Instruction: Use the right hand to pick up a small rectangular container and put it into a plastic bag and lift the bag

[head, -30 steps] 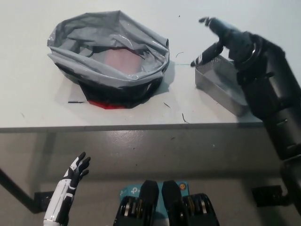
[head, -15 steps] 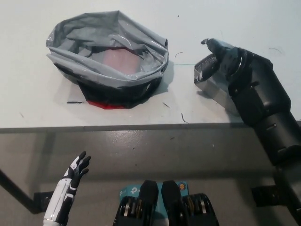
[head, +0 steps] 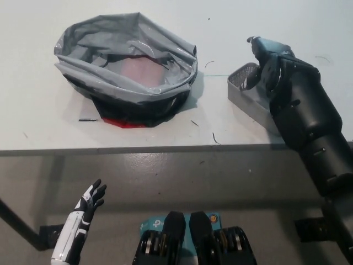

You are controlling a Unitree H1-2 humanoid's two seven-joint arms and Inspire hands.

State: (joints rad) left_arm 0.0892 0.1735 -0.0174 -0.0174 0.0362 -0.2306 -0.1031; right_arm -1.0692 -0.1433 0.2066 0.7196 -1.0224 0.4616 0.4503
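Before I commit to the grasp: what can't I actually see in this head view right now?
- Right hand: its grip is masked by its own arm, so contact with the metal container is unclear.
- Container's far end: hidden under the arm.
- Plastic bag: its folds hide the bottom; the reddish patch is unidentifiable.
- Left hand: rests low, arm cut off by the bottom edge.

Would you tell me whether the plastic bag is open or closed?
Open: the plastic bag has its rim spread wide, with its inside visible.

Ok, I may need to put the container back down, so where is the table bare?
Bare table lies between the plastic bag and the metal container, along the front edge below the bag, and behind both. It is crowded at the right, where the right hand covers the container.
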